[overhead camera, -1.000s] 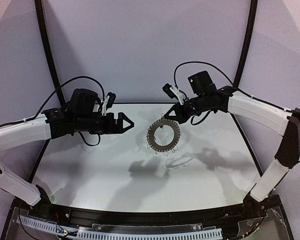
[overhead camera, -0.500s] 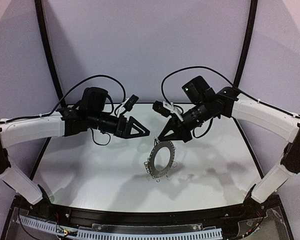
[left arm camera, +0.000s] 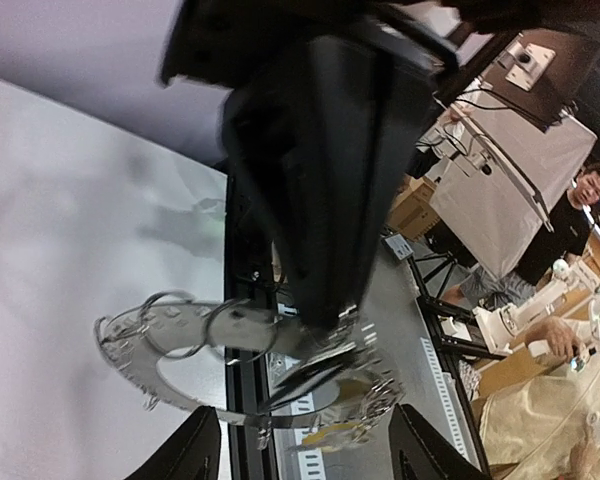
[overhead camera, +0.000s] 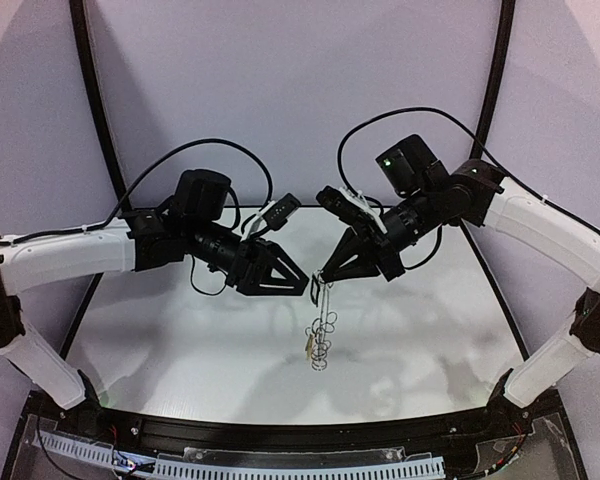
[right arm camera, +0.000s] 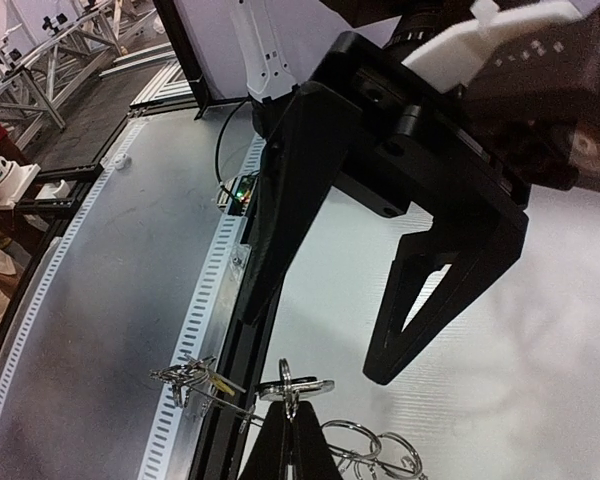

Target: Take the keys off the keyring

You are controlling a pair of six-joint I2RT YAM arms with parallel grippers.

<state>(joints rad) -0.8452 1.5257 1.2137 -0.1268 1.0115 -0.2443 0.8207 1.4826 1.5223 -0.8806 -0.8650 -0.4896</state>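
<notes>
Just above the bottom-middle of the top view, the keyring (overhead camera: 321, 330) hangs edge-on, so it reads as a thin line with its long axis running straight up and down the frame. Little wire loops bunch at the low end, and a yellow key (overhead camera: 308, 345) sits on the lower-left side. Its top is pinched in the right gripper (overhead camera: 323, 277), whose jaws are clamped tight on the rim. The left gripper (overhead camera: 302, 285) sits just beside it to the left, fingers (right arm camera: 380, 375) spread apart and holding nothing that I can see. From the left wrist the hoop looks flat and lies crosswise across the lower frame. Underneath is a plain white table (overhead camera: 180, 330) with soft shadows, and behind that a pale backdrop (overhead camera: 290, 90) framed by two black curved poles (overhead camera: 92, 110). The wrist views catch a workshop beyond it. Compared with a second ago, the ring has swung from a full face-on circle to this edge-on hang, both arms have closed in toward the middle, and the left jaws are narrower than before.
</notes>
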